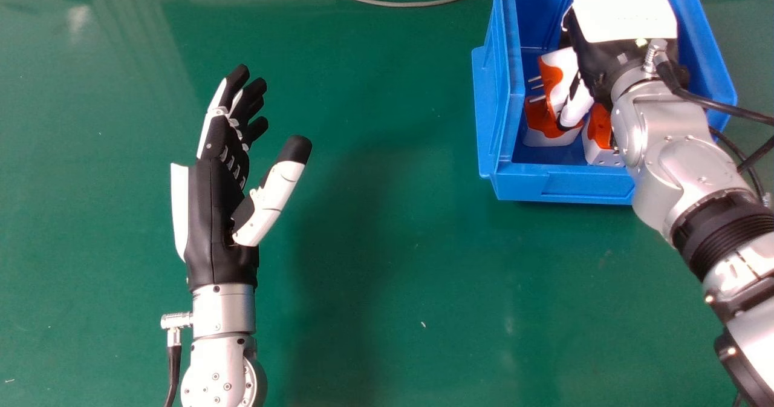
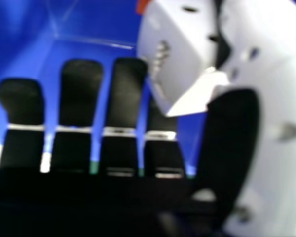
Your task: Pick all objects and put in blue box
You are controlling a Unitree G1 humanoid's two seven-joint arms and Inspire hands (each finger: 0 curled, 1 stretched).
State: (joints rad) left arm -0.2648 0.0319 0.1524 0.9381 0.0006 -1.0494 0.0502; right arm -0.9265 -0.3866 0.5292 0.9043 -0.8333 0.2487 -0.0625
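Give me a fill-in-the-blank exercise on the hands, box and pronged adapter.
The robot's black and white ____ hand is inside the open-topped blue plastic box.
The smooth tabletop beneath the black and white left hand is coloured ____.
The adapter with metal prongs is coloured orange and ____.
Missing words: right; green; white.

Left hand [image 1: 208, 225]: black body, white back plate, white-shelled thumb [image 1: 269, 201] with black tip. Right hand [image 1: 623, 17]: black/white too. Silver forearms [image 1: 224, 364], small screws [image 1: 227, 386], metal plugs [image 1: 176, 320], black cables [image 1: 719, 106]. Ribbed black ring [image 1: 719, 231], right arm [image 1: 689, 162].
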